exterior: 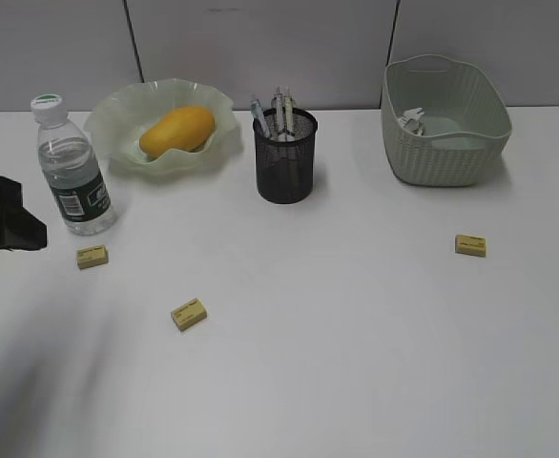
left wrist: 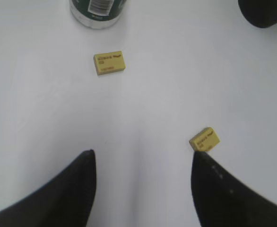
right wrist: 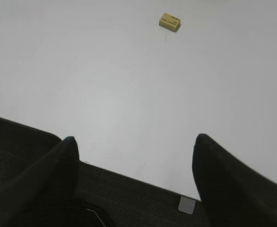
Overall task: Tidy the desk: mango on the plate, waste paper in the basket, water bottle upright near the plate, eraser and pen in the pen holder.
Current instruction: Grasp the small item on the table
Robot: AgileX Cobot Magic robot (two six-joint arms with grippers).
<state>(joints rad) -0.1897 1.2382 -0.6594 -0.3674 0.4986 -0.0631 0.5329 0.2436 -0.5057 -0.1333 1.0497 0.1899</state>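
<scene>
The mango lies in the wavy green plate. Left of the plate the water bottle stands upright. The black mesh pen holder holds several pens. A white wad of waste paper lies inside the basket. Three yellow erasers rest on the desk: one by the bottle, one nearer the front, one at the right. My left gripper hangs open and empty, short of two erasers. My right gripper is open and empty, far from the right eraser.
The left arm shows as a black shape at the exterior view's left edge. The right gripper sits over the desk's front edge, with dark floor below. The bottle's base and the pen holder bound the left wrist view's top.
</scene>
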